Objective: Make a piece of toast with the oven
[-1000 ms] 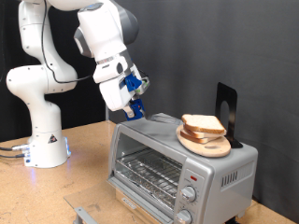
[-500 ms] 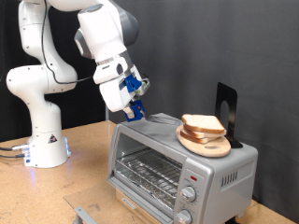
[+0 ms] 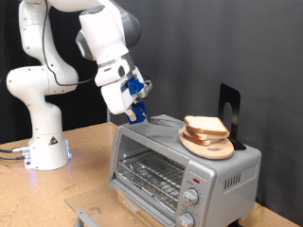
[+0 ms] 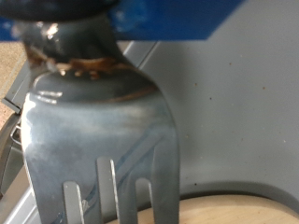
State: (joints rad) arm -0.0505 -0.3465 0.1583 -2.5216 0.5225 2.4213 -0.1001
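Note:
The silver-grey toaster oven (image 3: 180,168) stands at the exterior view's lower right with its glass door open and its wire rack showing inside. The piece of toast (image 3: 203,125) lies on top of a stack on a round wooden board (image 3: 210,148) on the oven's roof. My gripper (image 3: 136,110) hovers above the oven's top left corner, to the left of the toast, and is shut on a metal fork (image 3: 162,119). In the wrist view the fork (image 4: 98,121) fills the picture, tines pointing at the board's edge (image 4: 234,209).
A black upright stand (image 3: 228,107) is behind the board on the oven roof (image 4: 234,103). The oven's two knobs (image 3: 192,199) are at its front right. The arm's white base (image 3: 45,142) stands on the wooden table (image 3: 57,194) at the left.

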